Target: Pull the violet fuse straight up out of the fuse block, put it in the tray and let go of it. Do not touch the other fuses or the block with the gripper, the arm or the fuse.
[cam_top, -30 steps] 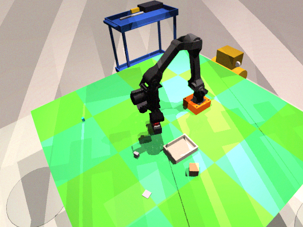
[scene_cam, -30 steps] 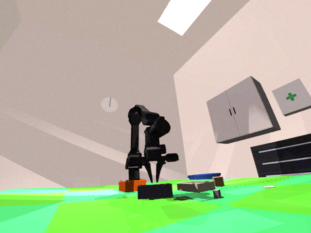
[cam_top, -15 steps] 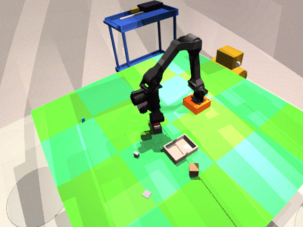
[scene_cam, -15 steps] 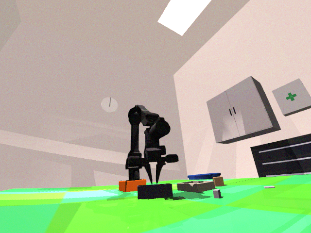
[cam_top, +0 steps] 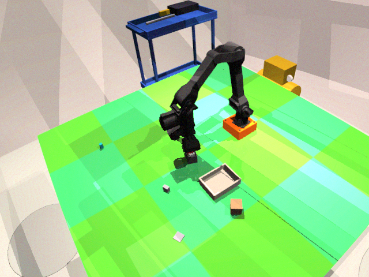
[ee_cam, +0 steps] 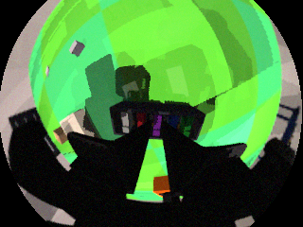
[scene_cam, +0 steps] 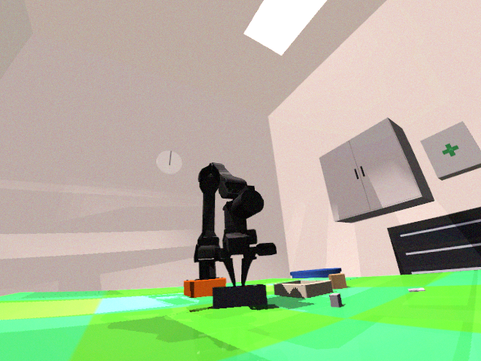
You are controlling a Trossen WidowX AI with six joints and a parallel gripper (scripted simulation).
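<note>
The surface under me was a smooth, glossy mat (cam_top: 277, 167) chequered in greens and pale cyan, on a pale floor with a blue metal-framed trolley (cam_top: 172, 22) at the far edge. Scattered on the mat were a small grey cube (cam_top: 165, 188), a tan, wood-coloured block (cam_top: 236, 206), a thin white square tile (cam_top: 179, 236) and a tiny teal cube (cam_top: 101, 145), all well apart from my work.

My matte black arm (cam_top: 220, 59) rose from its orange square base (cam_top: 240, 127), arched over at the elbow and dropped forward, so that the wrist pointed straight down. My gripper (cam_top: 190, 152) hung right over the dark, boxy fuse block (scene_cam: 239, 295), and in the exterior view its two tapering fingers (scene_cam: 231, 274) reached down to the block's top edge; whether they touched the block I could not tell.

From the wrist, the block showed a row of small coloured fuses standing in its top. The short violet fuse (ee_cam: 155, 124) sat upright in its slot near the middle of the row, a red one to one side and a blue one to the other. My fingers stood narrow, one either side of the violet fuse, not clamped on it.

The shallow, square beige tray (cam_top: 205, 186), thick-walled with a pale floor, lay near the block, between it and the tan block.
</note>
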